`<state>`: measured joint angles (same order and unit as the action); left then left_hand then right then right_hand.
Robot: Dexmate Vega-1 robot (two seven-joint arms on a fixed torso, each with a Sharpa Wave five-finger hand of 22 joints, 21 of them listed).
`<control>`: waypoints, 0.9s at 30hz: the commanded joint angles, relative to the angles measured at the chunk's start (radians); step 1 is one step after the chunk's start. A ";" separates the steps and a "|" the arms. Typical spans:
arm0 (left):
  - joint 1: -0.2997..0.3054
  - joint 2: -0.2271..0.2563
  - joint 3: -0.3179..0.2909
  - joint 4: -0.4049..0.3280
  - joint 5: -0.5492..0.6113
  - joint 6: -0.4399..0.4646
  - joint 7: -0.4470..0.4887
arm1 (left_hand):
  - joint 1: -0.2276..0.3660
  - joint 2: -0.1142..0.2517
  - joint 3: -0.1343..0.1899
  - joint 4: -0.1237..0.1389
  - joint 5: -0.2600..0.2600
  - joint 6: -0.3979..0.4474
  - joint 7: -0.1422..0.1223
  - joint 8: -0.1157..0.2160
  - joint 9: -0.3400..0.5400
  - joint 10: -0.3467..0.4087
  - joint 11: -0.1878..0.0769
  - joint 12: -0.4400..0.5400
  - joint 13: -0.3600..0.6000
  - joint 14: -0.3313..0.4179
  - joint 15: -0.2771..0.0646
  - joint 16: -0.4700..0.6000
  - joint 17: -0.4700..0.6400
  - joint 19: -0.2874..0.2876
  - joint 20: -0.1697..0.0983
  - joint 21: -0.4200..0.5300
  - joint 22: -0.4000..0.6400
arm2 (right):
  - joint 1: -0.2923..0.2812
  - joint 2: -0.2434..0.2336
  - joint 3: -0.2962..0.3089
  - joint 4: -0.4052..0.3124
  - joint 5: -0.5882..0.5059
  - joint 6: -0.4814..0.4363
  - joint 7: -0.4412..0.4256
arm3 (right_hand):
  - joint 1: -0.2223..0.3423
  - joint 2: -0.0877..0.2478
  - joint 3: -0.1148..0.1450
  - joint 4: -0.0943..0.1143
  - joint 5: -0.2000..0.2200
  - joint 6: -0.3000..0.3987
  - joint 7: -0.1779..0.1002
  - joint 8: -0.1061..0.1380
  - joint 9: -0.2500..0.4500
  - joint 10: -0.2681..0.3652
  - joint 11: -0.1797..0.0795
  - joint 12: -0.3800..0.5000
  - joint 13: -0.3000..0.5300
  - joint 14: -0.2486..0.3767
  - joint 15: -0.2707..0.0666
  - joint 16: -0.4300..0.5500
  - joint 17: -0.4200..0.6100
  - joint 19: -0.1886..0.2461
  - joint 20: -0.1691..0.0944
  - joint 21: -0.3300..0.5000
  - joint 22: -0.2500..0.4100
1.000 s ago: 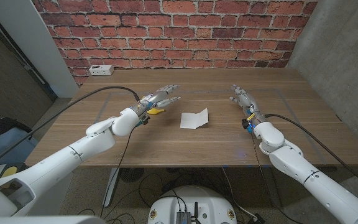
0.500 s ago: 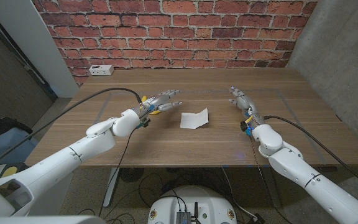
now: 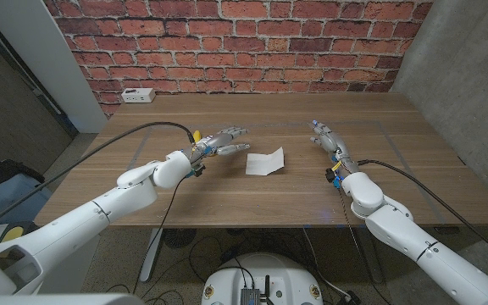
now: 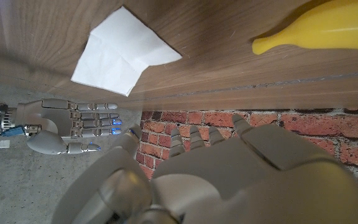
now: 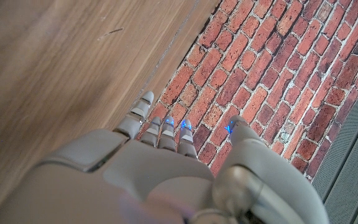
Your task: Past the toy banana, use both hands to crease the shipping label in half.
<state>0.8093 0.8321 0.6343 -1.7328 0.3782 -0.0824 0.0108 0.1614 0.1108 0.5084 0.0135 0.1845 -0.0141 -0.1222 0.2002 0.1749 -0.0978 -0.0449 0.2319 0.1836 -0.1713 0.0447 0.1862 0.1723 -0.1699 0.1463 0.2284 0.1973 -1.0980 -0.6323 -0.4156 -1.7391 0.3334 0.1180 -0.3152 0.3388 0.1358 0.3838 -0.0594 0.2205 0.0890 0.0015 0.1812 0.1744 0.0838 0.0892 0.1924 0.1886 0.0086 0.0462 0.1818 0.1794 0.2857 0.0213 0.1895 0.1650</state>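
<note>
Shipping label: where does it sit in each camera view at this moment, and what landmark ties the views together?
Head view: the shipping label lies mid-table between the left hand and right hand.
Left wrist view: the label is at upper left, beside the toy banana.
Right wrist view: not in it.
Shared landmark: the brick wall.

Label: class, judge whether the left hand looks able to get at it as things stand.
Probably yes. The left hand, fingers apart, sits just beside the label with bare table between them; the banana lies behind the hand, not in the way.
</note>
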 commanded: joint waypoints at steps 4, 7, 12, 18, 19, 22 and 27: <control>-0.001 0.007 0.008 0.008 0.000 -0.041 -0.025 | 0.027 0.003 0.009 -0.019 -0.003 0.076 0.018 0.015 0.001 0.055 0.002 0.015 0.005 0.033 -0.019 0.011 0.000 0.046 -0.016 0.029 0.003 | -0.031 -0.001 0.000 -0.037 -0.019 -0.015 -0.026 | 0.005 0.005 0.000 -0.008 -0.008 0.002 -0.002 0.004 0.006 -0.006 0.003 0.002 0.001 -0.002 0.002 0.009 0.004 0.000 0.001 0.002 0.006; 0.002 0.010 0.009 0.006 0.004 -0.045 -0.029 | 0.033 0.003 0.012 -0.026 -0.004 0.110 0.025 0.018 0.001 0.082 0.000 0.020 0.005 0.052 -0.021 0.011 0.000 0.056 -0.009 0.031 0.002 | -0.038 -0.003 -0.002 -0.045 -0.025 -0.016 -0.029 | 0.005 0.006 -0.001 -0.008 -0.010 0.003 -0.003 0.004 0.006 -0.006 0.004 0.003 0.001 -0.001 0.002 0.009 0.004 0.000 0.001 0.002 0.006; 0.009 0.015 0.008 -0.006 0.017 -0.041 -0.029 | 0.040 0.003 0.015 -0.034 -0.005 0.150 0.032 0.021 0.001 0.119 0.001 0.027 0.005 0.080 -0.028 0.014 0.000 0.067 0.003 0.032 0.001 | -0.040 -0.009 -0.008 -0.064 -0.035 -0.037 -0.029 | 0.005 0.007 -0.001 -0.009 -0.013 0.006 -0.002 0.005 0.006 -0.004 0.005 0.004 0.001 0.000 0.003 0.010 0.005 0.000 0.001 0.003 0.006; 0.026 0.023 0.003 -0.025 0.026 -0.027 -0.028 | 0.045 0.003 0.018 -0.041 -0.007 0.167 0.039 0.016 0.001 0.138 0.003 0.028 0.004 0.122 -0.035 0.021 -0.001 0.079 0.011 0.034 0.000 | -0.036 -0.013 -0.024 -0.078 -0.047 -0.049 -0.017 | 0.005 0.009 -0.002 -0.009 -0.017 0.011 0.001 0.007 0.006 0.005 0.009 0.007 0.002 0.002 0.004 0.012 0.006 0.002 0.001 0.003 0.006; 0.028 0.025 0.003 -0.027 0.027 -0.025 -0.031 | 0.046 0.003 0.018 -0.042 -0.007 0.170 0.040 0.016 0.001 0.145 0.004 0.029 0.004 0.126 -0.037 0.021 -0.001 0.081 0.012 0.034 0.000 | -0.036 -0.011 -0.026 -0.081 -0.046 -0.055 -0.018 | 0.005 0.009 -0.002 -0.009 -0.017 0.012 0.001 0.008 0.006 0.005 0.009 0.007 0.002 0.003 0.004 0.012 0.006 0.003 0.001 0.004 0.006; 0.033 0.030 0.002 -0.035 0.033 -0.018 -0.034 | 0.047 0.003 0.019 -0.044 -0.007 0.176 0.040 0.015 0.001 0.151 0.003 0.030 0.004 0.134 -0.044 0.021 -0.001 0.085 0.011 0.035 -0.001 | -0.036 -0.010 -0.032 -0.084 -0.053 -0.057 -0.017 | 0.005 0.010 -0.003 -0.009 -0.018 0.012 0.002 0.008 0.006 0.006 0.007 0.007 0.002 0.003 0.004 0.013 0.006 0.003 0.000 0.004 0.006; 0.040 0.035 0.000 -0.043 0.031 -0.014 -0.042 | 0.051 0.003 0.021 -0.048 -0.008 0.185 0.040 0.012 0.001 0.155 0.002 0.026 0.004 0.141 -0.069 0.017 -0.001 0.094 0.004 0.037 -0.001 | -0.038 -0.012 -0.039 -0.096 -0.066 -0.065 -0.022 | 0.004 0.012 -0.003 -0.009 -0.020 0.015 0.003 0.009 0.006 0.007 0.008 0.008 0.002 0.004 0.003 0.014 0.007 0.005 0.000 0.004 0.006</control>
<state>0.8325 0.8551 0.6407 -1.7554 0.4019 -0.1101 -0.0199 0.2007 0.1163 0.5277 -0.0306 0.1803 0.1626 -0.0804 0.2150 0.1747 0.0474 -0.0409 0.2557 0.1836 -0.0288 -0.0136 0.2005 0.1724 -0.0840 0.1465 0.2593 0.1952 -1.1327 -0.6418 -0.4380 -1.8118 0.2892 0.0724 -0.3370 0.3426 0.1397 0.3797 -0.0634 0.2061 0.0929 0.0054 0.1851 0.1795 0.0877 0.0931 0.1965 0.1884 0.0087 0.0464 0.1895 0.1843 0.2858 0.0214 0.1895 0.1650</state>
